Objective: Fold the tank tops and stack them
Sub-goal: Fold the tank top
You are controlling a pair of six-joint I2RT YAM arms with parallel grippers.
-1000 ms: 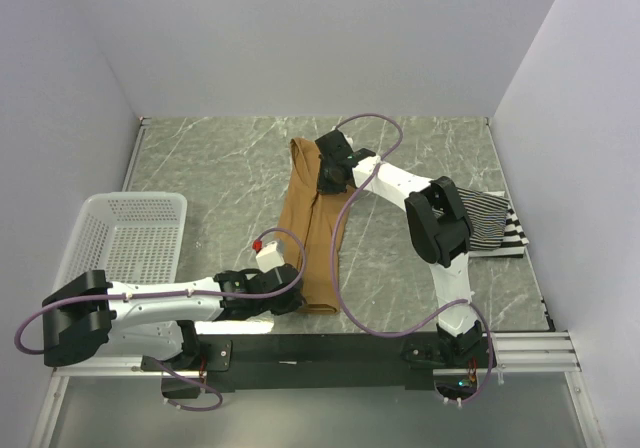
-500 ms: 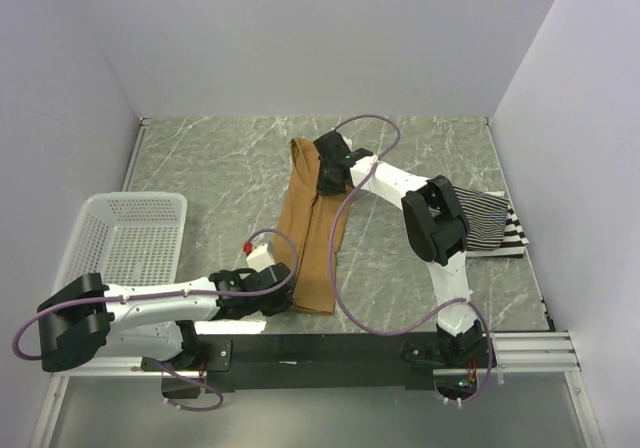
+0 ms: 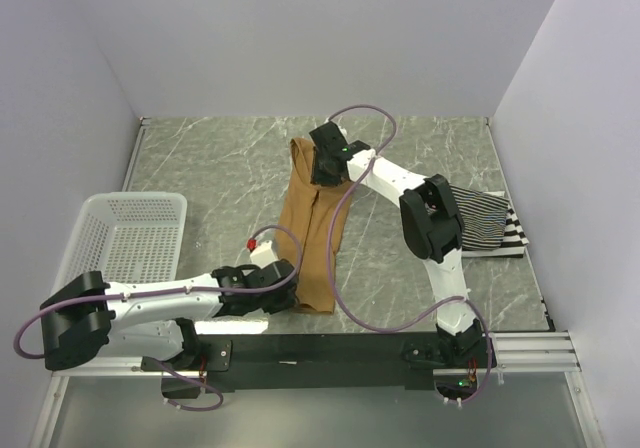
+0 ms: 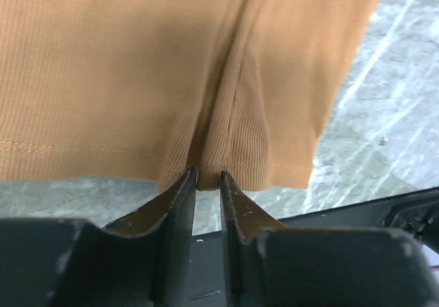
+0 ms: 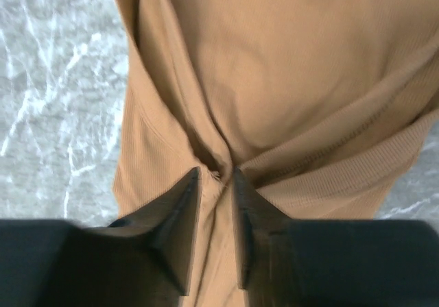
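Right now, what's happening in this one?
Both arms are working the tan-brown tank top, lying folded into a long strip between them. The left pincer sits at its near hem, the right pincer at its far end, both with jaws slightly parted and cloth bunched at the tips. The striped tops lie piled at the right edge.

left claw (image 4: 208, 177), right claw (image 5: 216, 173), jaws narrowly parted

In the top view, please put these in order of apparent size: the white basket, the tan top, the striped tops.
Largest: white basket and tan top, about alike; I cannot rank them.
Smallest: striped tops, though the right arm hides part of them.
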